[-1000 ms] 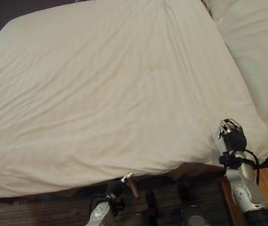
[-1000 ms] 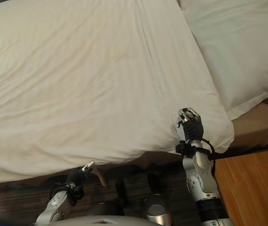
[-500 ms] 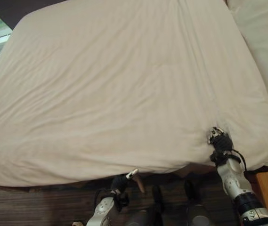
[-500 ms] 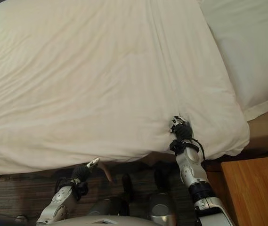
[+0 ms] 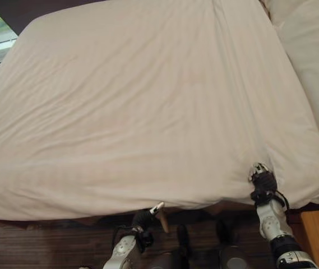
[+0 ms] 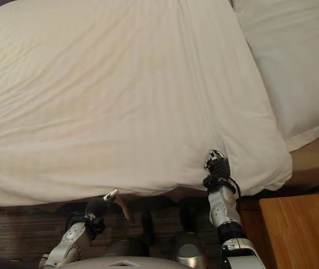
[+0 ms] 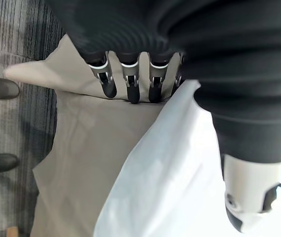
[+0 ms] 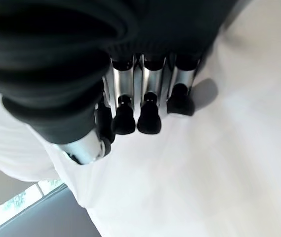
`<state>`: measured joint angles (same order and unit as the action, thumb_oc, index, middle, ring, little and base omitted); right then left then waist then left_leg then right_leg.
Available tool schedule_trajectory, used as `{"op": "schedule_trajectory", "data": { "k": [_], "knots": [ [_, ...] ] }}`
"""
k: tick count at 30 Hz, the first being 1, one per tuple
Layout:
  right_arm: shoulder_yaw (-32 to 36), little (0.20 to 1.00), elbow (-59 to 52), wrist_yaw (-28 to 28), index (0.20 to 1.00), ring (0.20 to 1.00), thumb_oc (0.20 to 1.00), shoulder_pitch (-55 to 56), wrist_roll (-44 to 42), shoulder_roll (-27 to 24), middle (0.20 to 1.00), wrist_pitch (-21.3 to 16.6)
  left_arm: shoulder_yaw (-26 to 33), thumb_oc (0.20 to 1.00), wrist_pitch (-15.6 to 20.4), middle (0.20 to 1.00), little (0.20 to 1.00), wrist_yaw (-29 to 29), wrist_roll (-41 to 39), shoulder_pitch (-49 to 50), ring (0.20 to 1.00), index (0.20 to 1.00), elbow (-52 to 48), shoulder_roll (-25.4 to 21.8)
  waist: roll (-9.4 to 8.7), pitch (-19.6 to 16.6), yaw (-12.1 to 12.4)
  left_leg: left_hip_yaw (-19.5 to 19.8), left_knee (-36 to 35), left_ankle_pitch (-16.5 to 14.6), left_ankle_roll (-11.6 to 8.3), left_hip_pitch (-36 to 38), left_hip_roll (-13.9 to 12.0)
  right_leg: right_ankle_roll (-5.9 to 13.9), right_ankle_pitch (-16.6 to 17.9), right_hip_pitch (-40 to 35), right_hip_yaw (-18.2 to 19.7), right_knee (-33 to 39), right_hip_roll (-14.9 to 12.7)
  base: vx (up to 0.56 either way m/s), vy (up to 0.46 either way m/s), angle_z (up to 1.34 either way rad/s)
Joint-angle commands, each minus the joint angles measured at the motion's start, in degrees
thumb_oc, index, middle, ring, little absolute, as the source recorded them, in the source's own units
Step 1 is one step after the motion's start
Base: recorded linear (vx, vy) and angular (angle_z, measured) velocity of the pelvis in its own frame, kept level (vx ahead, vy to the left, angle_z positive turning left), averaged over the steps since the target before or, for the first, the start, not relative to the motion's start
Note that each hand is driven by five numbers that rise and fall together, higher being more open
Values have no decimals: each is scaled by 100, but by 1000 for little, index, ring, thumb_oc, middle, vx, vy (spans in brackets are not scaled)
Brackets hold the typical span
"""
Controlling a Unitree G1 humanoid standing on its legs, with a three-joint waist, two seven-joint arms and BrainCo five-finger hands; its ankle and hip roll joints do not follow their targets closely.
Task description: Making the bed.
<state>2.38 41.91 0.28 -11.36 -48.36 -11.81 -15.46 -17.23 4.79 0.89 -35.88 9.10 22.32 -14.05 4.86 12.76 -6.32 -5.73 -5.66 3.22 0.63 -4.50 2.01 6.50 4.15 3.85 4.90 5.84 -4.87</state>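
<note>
The bed [image 6: 310, 159] fills most of what I see from my head, and a white duvet [image 5: 148, 106] lies spread across it, broad and fairly smooth, with soft diagonal creases running over its middle. Its near edge hangs over the side of the bed just in front of me, and its near right corner bulges in a rounded fold. A white pillow [image 6: 294, 61] lies at the head of the bed on my right, with the duvet's edge lying up against it. Below the bed's near edge is the dark striped floor [image 5: 47, 246], and at the lower right a wooden nightstand [image 6: 299, 230] stands just beside the bed's corner.

My right robot hand [image 6: 217, 164] is on the duvet's near edge, close to that right corner, where the cloth puckers in creases around it. From its wrist the fingers [image 8: 149, 118] are curled down with their dark tips pressed into the white cloth, so it is clenched on the duvet.

My left robot hand [image 5: 148, 215] is low, under the overhanging edge near the middle of the bed's side. From its wrist its fingers [image 7: 131, 89] reach out fairly straight over a beige bed skirt [image 7: 86, 148], released and holding nothing, with the duvet's white edge beside it.
</note>
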Motion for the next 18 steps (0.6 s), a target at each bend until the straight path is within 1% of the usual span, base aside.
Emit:
{"op": "schedule_trajectory", "data": {
  "k": [1,7,14,18],
  "knots": [
    [212,200,1747,-459,200,200,200,916,-450,-14,200,634,11,1000,310,1000,1000,-192,-125,-548,1000,1000,-116,87,142,208,-179,44,66,-193,-232,228,-104,-83,-211,251,-59,-532,76,-1,6,4],
    [456,200,1975,-467,200,200,200,978,-545,-88,200,659,61,1000,288,1000,1000,-226,-170,-498,1000,1000,-178,39,80,118,-192,58,66,-218,-225,344,-117,-75,-245,142,-81,-530,83,3,2,1],
    [494,200,1983,-451,200,200,200,1020,-574,-93,200,657,140,1000,263,1000,1000,-261,-195,-464,1000,1000,-114,31,-10,11,-160,98,66,-239,-218,442,-138,-82,-279,15,-128,-511,86,0,0,0],
    [498,200,2074,-441,200,200,200,1084,-484,-77,200,702,242,1000,247,1000,1000,-260,-164,-383,1000,1000,-80,6,-112,-98,-99,135,66,-272,-208,529,-157,-77,-289,-106,-184,-496,84,-2,2,1]
  ]
}}
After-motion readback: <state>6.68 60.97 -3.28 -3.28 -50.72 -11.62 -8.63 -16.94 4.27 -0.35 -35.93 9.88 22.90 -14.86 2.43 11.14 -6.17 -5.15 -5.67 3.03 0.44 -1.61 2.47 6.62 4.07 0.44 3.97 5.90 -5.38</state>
